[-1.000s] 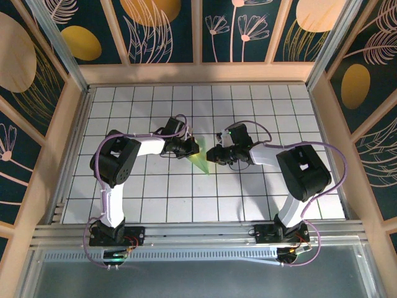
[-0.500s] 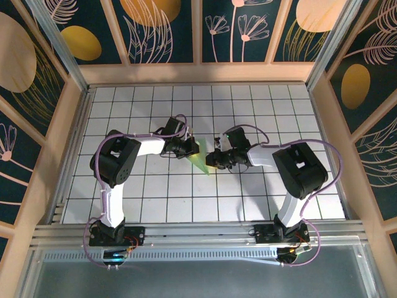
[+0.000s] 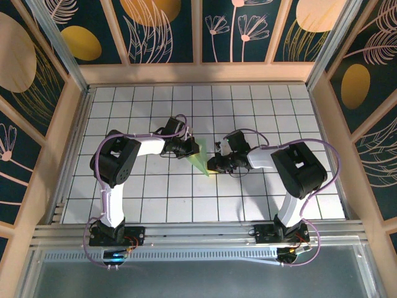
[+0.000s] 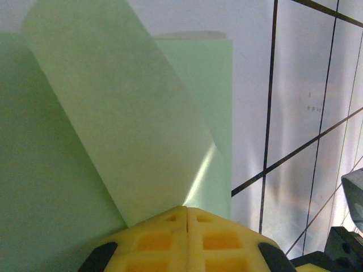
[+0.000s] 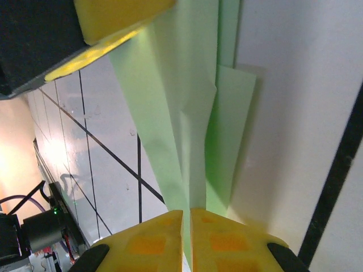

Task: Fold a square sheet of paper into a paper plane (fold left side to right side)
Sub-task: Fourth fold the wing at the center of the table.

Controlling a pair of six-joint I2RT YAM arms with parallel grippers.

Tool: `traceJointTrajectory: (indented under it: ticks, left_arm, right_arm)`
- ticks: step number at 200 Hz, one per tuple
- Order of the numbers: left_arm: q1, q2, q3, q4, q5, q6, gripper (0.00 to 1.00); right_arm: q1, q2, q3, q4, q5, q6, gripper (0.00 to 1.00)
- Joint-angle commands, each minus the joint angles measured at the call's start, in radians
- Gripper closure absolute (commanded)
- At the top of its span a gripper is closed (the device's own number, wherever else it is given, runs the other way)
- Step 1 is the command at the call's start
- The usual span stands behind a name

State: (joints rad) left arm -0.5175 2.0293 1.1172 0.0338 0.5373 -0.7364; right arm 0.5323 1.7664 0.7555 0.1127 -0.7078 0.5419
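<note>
From above: the paper plane (image 3: 200, 159) lies mid-worktop (image 3: 155, 198), tip towards 6 o'clock. My left claw (image 3: 189, 148) holds it at 10 o'clock, my right claw (image 3: 213, 164) at 4 o'clock. Left wrist: clamped tight on green paper. Right wrist: pinching the folded layers.

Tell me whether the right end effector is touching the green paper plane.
Touching. In the right wrist view the fingers of the right end effector are closed, with the paper plane pinched between them.
</note>
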Motion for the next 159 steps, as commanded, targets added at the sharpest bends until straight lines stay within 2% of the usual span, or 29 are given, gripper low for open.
traceJointTrajectory:
  ticks: [1,108,159]
  left_arm:
    - [0.001,0.053,-0.043,-0.110,-0.113,0.017,1.00]
    - [0.001,0.055,-0.045,-0.111,-0.115,0.017,1.00]
    - [0.001,0.057,-0.043,-0.112,-0.115,0.019,1.00]
  right_arm:
    - [0.027,0.010,-0.018,-0.007,-0.011,0.014,0.88]
    - [0.041,0.013,-0.007,-0.045,0.020,0.003,0.92]
    - [0.041,-0.067,0.019,-0.075,0.025,-0.012,0.94]
